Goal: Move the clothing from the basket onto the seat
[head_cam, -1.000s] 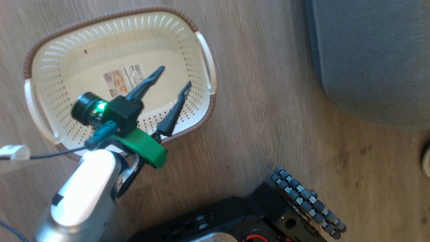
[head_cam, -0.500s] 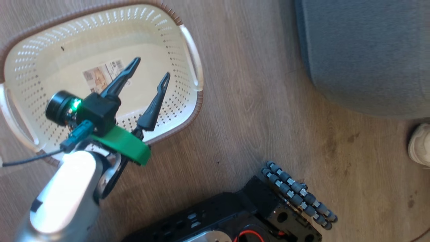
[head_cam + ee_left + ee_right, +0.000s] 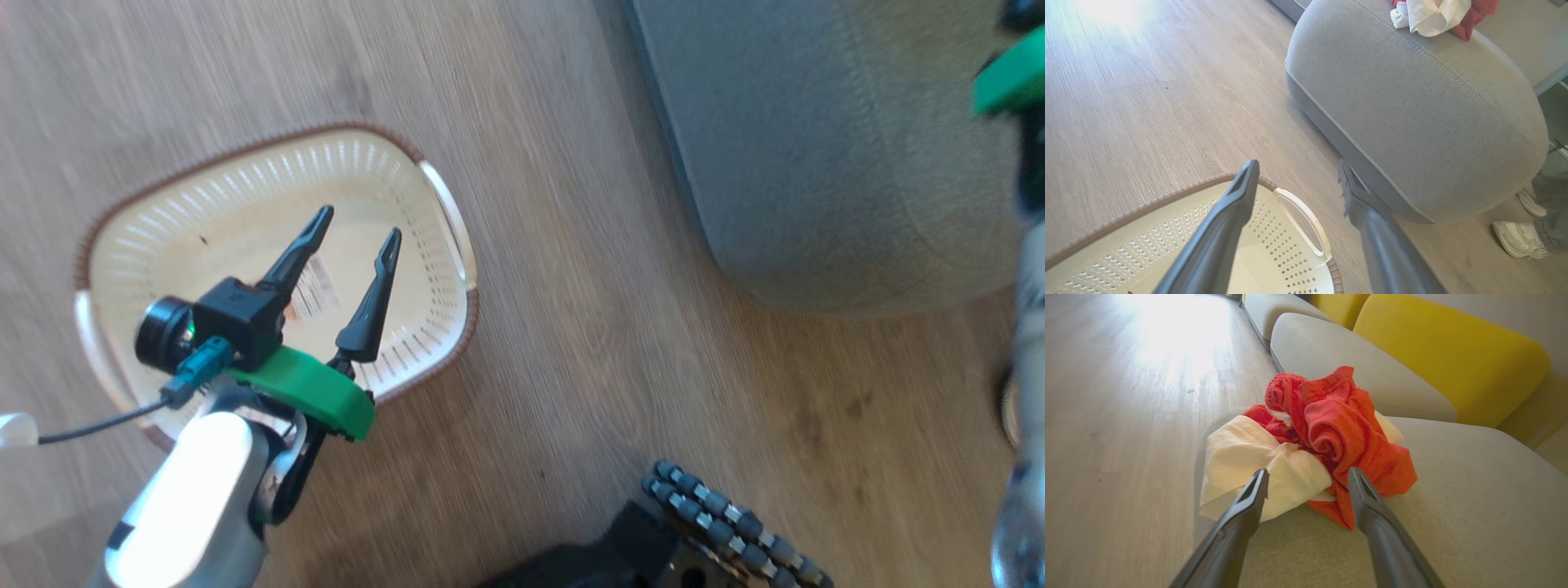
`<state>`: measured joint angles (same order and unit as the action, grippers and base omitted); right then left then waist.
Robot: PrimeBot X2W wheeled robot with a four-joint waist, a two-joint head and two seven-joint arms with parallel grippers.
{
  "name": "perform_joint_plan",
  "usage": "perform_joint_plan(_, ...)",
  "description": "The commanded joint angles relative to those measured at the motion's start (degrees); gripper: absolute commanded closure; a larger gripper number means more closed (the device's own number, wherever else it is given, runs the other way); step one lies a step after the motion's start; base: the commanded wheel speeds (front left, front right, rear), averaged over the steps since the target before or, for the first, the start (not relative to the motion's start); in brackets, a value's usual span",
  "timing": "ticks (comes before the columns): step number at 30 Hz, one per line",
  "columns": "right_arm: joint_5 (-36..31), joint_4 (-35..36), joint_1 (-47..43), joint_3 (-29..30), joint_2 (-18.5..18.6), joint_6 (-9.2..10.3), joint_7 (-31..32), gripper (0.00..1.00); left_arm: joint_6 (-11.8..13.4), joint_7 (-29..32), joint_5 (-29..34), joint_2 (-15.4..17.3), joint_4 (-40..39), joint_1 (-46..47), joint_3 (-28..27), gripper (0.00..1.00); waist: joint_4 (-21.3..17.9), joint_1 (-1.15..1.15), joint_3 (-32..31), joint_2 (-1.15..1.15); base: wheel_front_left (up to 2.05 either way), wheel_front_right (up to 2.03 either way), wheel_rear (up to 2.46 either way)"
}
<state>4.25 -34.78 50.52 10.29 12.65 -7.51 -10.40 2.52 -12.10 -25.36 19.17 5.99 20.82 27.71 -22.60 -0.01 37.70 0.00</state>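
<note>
The cream basket (image 3: pixel 204 237) with a brown rim stands on the wood floor, and a label shows on its bottom. My left gripper (image 3: pixel 360 224) hangs open above it, with nothing between its fingers (image 3: pixel 1237 204). The grey seat (image 3: pixel 800 147) lies to the right of the basket (image 3: pixel 1147 208). The clothing (image 3: pixel 1339 424) is a heap of red pieces and one white piece (image 3: pixel 1249 457), lying on the seat (image 3: pixel 1453 506) near its rounded end. My right gripper (image 3: pixel 1308 473) is open, its tips just short of the heap and holding nothing. From the left wrist the clothing (image 3: pixel 1437 16) shows on the seat (image 3: pixel 1412 110).
A yellow cushion (image 3: pixel 1445 347) and another grey cushion (image 3: pixel 1339 359) lie beyond the seat. A person's white shoes (image 3: pixel 1519 239) stand by the seat's near end. My wheeled base (image 3: pixel 718 523) is at the bottom. Bare wood floor (image 3: pixel 571 327) separates basket and seat.
The head camera has swung, so basket and seat sit differently in its view. My right arm's green mount has come in at the top right edge. The left gripper stays open over the basket.
</note>
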Motion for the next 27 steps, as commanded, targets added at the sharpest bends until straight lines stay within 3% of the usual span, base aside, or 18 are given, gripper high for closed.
perform_joint_plan(1,0.56,2.77,-2.22,-0.85,0.72,0.02,-0.53,0.00,0.25,-0.64,-0.11,-0.10,-1.12,-0.65,-1.67,0.00,1.26,0.01,-4.98,0.00,0.00,0.00,0.00)
perform_joint_plan(7,2.92,12.87,-17.79,-6.73,-2.18,0.02,-0.49,0.00,1.91,-2.45,-1.65,-2.70,5.58,-2.39,-4.70,0.00,7.24,0.01,-14.54,0.00,0.00,0.00,0.00)
perform_joint_plan(13,2.66,14.21,-29.49,-10.07,-5.47,0.02,-3.19,0.00,3.03,-2.86,-1.92,-4.87,11.30,-5.26,-10.74,0.00,13.56,0.01,-22.09,0.00,0.00,0.00,0.00)
perform_joint_plan(20,-0.25,13.70,-35.59,-9.59,-8.97,0.02,-4.56,0.00,0.92,-2.88,0.04,-6.83,13.64,-9.12,-18.67,0.00,17.26,0.01,-27.07,0.00,0.00,0.00,0.00)
perform_joint_plan(27,0.84,15.91,-40.51,-10.00,-9.74,0.02,-4.58,0.00,-1.57,-2.89,2.66,-10.31,15.09,-11.15,-24.62,0.00,18.63,0.01,-31.16,0.00,0.00,0.00,0.00)
